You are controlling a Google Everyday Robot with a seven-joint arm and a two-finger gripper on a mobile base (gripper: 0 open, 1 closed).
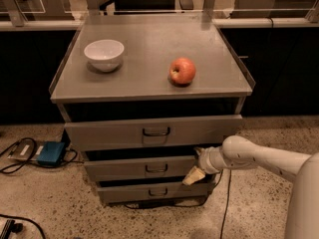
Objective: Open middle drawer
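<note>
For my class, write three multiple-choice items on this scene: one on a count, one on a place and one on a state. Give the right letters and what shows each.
1. How many drawer fronts does the cabinet show?
A. two
B. four
C. three

2. Where is the gripper?
A. at the right end of the middle drawer front
B. above the cabinet
C. behind the cabinet

3. How does the white bowl stand?
A. upside down
B. upright
C. on its side

Answers:
1. C, because three grey fronts are stacked one under another, each with a handle.
2. A, because the arm reaches in from the right and ends against that front.
3. B, because the bowl's open mouth faces up.
</note>
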